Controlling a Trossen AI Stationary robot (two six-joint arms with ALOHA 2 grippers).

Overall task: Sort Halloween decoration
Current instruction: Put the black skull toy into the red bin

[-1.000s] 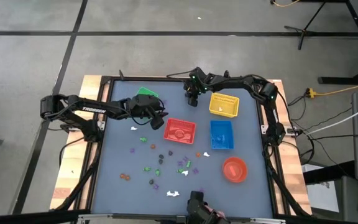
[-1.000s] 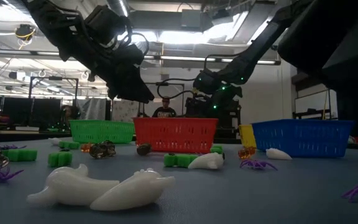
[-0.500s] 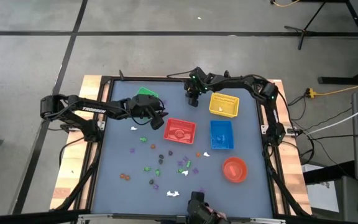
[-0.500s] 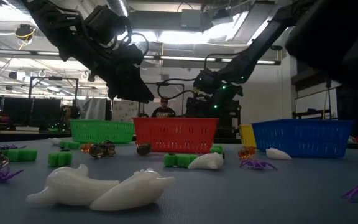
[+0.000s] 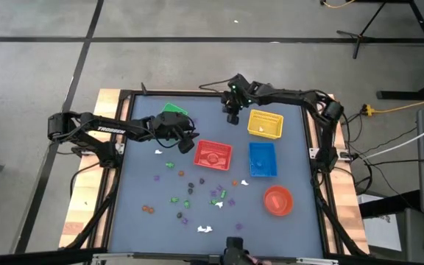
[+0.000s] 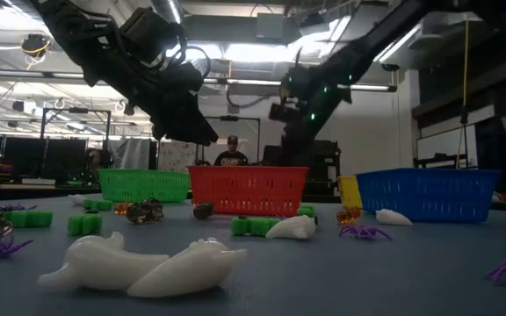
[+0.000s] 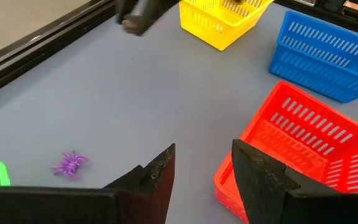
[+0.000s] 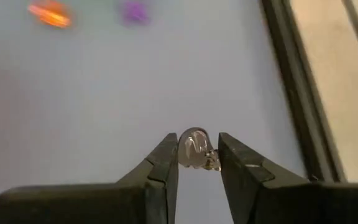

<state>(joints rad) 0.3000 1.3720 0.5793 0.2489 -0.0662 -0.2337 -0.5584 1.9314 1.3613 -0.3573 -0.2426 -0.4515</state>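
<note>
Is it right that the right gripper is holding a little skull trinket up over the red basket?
Not quite. The right gripper does pinch a tiny silvery skull trinket, but the high view shows it beside the yellow basket, not over the red basket.

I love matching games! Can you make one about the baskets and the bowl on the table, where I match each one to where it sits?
Seen from above.

Things:
1. green basket
2. yellow basket
3. blue basket
4. red bowl

Places:
A. the one nearest the table's front edge, on the right
B. right of the red basket, beside it
C. back left, partly under the left arm
D. back right, next to the right gripper, which holds a tiny pale trinket

Pairs: 1-C, 2-D, 3-B, 4-A
</note>
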